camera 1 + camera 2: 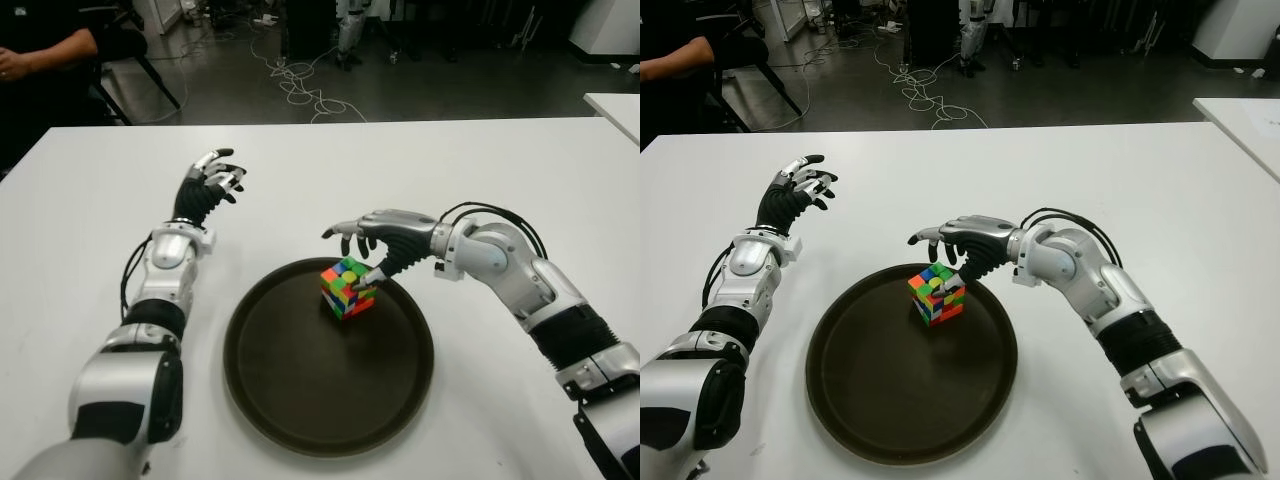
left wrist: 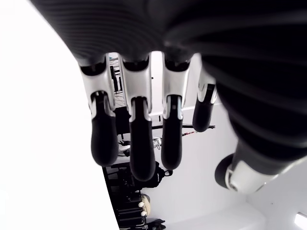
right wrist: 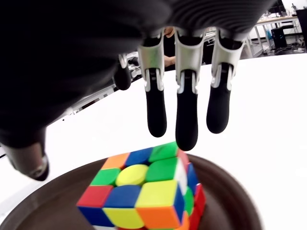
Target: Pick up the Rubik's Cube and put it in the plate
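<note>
The Rubik's Cube [image 1: 348, 287] is seen lying inside the dark round plate [image 1: 300, 400], in its upper part near the far rim, at the centre of the eye views. The right hand [image 1: 385, 240] is held just above and to the right of the cube, its fingers [image 3: 186, 120] spread and extended over the cube's top; nothing is gripped, though the thumb shows right at the cube's right edge and contact cannot be judged. The left hand [image 1: 208, 185] is shown to the upper left of the plate, over the white surface [image 1: 420, 160], with fingers loosely extended and nothing held. A seated person [image 1: 40, 50] appears in the upper left corner, and cables [image 1: 300, 85] are strewn on the floor beyond the surface.
</note>
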Robot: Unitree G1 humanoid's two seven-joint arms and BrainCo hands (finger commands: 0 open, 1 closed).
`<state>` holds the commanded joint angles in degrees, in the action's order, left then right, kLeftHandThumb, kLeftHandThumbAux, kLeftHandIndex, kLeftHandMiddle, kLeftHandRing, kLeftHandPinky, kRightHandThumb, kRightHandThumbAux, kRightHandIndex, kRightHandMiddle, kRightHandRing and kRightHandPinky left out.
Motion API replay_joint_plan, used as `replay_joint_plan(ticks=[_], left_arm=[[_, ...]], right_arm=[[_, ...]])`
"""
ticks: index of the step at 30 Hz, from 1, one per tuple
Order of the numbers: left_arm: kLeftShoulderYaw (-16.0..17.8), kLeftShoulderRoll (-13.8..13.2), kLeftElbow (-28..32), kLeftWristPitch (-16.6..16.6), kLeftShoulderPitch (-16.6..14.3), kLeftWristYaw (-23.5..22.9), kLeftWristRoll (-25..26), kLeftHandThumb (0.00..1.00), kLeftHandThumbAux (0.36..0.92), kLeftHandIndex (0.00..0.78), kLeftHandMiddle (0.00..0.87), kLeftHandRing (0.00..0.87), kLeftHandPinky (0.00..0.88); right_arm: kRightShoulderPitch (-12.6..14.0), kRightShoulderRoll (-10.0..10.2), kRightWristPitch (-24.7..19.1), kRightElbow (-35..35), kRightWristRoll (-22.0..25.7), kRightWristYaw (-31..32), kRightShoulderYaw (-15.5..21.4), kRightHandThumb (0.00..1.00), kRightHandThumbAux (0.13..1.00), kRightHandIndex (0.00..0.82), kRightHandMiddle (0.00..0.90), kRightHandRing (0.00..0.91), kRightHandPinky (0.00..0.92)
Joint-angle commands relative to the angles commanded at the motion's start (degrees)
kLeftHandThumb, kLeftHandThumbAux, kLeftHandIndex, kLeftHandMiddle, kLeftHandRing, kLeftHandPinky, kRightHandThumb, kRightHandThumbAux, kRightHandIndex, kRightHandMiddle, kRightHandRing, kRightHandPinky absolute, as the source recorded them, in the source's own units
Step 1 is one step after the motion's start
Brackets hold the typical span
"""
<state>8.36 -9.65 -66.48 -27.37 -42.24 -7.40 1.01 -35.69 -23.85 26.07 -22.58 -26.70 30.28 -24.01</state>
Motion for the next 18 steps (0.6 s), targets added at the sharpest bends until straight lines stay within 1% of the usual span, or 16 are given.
replay_joint_plan(ticks=[4,6,14,18], left_arm=[[0.0,0.0,-0.1,0.3,-0.1,0.1,0.0,0.331,0.648,0.223,0.405,0.483,0.543],[0.0,0.0,-0.1,0.4,-0.1,0.1,0.0,0.331,0.647,0.223,0.405,0.484,0.543],[-0.1,-0.2,-0.3,0.6,-0.2,-0.4,0.0,0.319,0.63,0.215,0.395,0.479,0.539],[-0.1,-0.2,-0.4,0.5,-0.2,-0.3,-0.1,0.317,0.625,0.207,0.391,0.476,0.54]], right_arm=[[0.0,0.3,0.3,-0.8,0.4,-1.1,0.4,0.206,0.541,0.0,0.621,0.684,0.607],[-0.1,0.4,0.5,-1.4,0.7,-1.7,0.7,0.209,0.545,0.0,0.633,0.694,0.621],[-1.5,0.6,1.5,-4.6,1.1,-3.9,1.8,0.219,0.553,0.0,0.652,0.709,0.634],[-3.2,0.9,3.0,-9.2,0.5,-7.3,2.6,0.233,0.567,0.0,0.653,0.708,0.634]])
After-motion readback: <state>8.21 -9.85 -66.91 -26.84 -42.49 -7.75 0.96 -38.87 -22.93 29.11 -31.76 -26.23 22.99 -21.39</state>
